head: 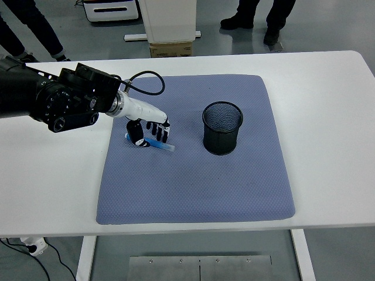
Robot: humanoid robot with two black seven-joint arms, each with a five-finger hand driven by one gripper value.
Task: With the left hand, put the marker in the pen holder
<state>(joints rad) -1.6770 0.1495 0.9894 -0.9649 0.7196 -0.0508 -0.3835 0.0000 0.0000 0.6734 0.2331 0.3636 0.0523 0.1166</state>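
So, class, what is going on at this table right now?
The robot's left hand is down over a blue marker lying on a blue mat, its fingers around it but not clearly gripping. The marker still lies flat on the mat. The black mesh pen holder stands upright to the marker's right. The right hand is not in view.

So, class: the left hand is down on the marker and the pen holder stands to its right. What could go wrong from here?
1. The marker lies flat on the blue mat; the left hand may only pinch one end, so it could tip or slip.
2. The pen holder is light-looking mesh; a bump could topple it.
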